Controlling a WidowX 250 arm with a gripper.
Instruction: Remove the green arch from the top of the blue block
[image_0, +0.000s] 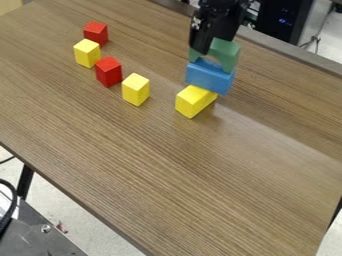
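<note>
The black gripper (212, 34) hangs down at the upper right of the camera view, right at the top of the green arch (227, 52) and covering part of it. The arch stands upright on the blue block (208, 77), its curved opening facing down over the block's top face. I cannot tell whether the gripper holds the arch. Under the blue block's front is a yellow block (195, 101), which appears to support it.
To the left, a loose row of upright blocks runs across the wooden table (174, 165): a red block (95, 33), a yellow block (87, 53), another red block (108, 71) and another yellow block (135, 89). The table's far edge passes behind the gripper.
</note>
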